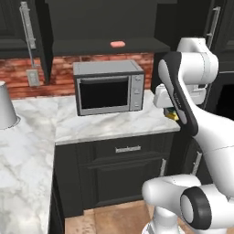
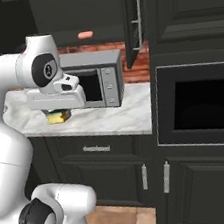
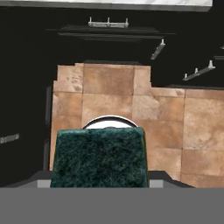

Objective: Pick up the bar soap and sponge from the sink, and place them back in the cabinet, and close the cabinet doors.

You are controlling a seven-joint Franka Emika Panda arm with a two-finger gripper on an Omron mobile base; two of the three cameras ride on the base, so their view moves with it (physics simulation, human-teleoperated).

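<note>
My gripper (image 2: 57, 113) is shut on the sponge (image 2: 58, 118), held in front of the counter's edge to the right of the microwave. The sponge's yellow body (image 1: 172, 114) peeks out below the hand, and its dark green scrub face (image 3: 99, 157) fills the lower hand view, above the floor. The salmon-pink bar soap (image 1: 117, 44) lies on the dark shelf of the cabinet (image 1: 137, 46), above the microwave. The cabinet doors stand open: the left one (image 1: 28, 27) and the right one (image 2: 133, 25), each with a silver bar handle. The sink is out of view.
A grey microwave (image 1: 109, 87) stands on the white marble counter (image 1: 114, 124) under the cabinet. A built-in black oven (image 2: 203, 102) sits in the tall dark unit on the right. Dark lower cabinets (image 1: 123, 169) and a tan tile floor (image 3: 113, 96) lie below the hand.
</note>
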